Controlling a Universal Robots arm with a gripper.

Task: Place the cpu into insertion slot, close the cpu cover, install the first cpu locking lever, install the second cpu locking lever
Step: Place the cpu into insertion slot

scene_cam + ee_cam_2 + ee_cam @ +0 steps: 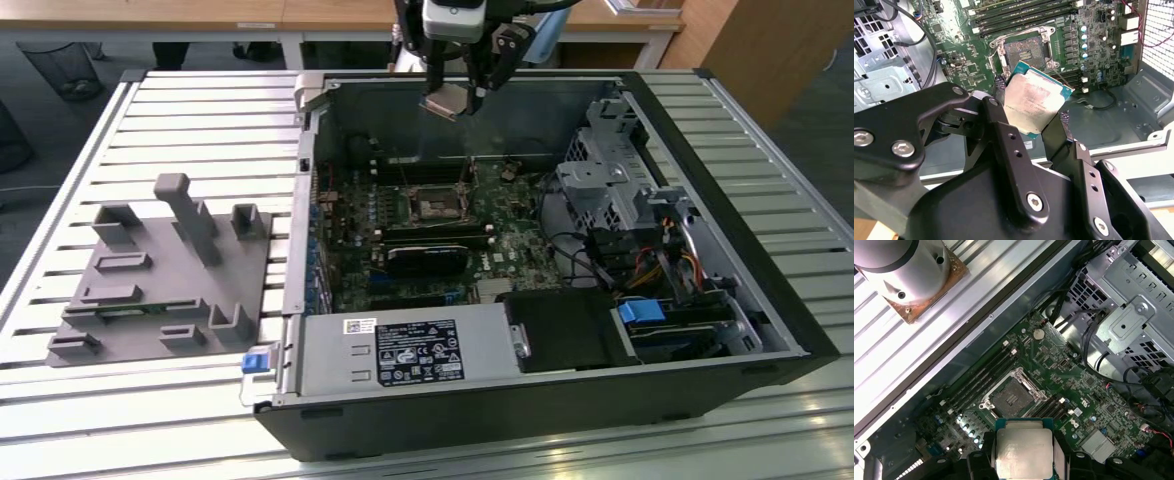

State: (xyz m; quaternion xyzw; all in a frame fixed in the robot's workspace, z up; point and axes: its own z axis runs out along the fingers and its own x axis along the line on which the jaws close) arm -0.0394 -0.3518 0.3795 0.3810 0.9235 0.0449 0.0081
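Because the gripper [461, 92] pinched the cpu [1036, 102] by two opposite edges (leaving its underside free for seating, I judged), it hung well above the uncovered insertion slot [1011, 399].

No legible text or signs.

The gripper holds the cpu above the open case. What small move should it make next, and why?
Probably lower the gripper slowly toward the insertion slot. In the exterior view the cpu hangs in the gripper, high above the slot and apart from it; in both wrist views the slot looks empty, with nothing lying across it.
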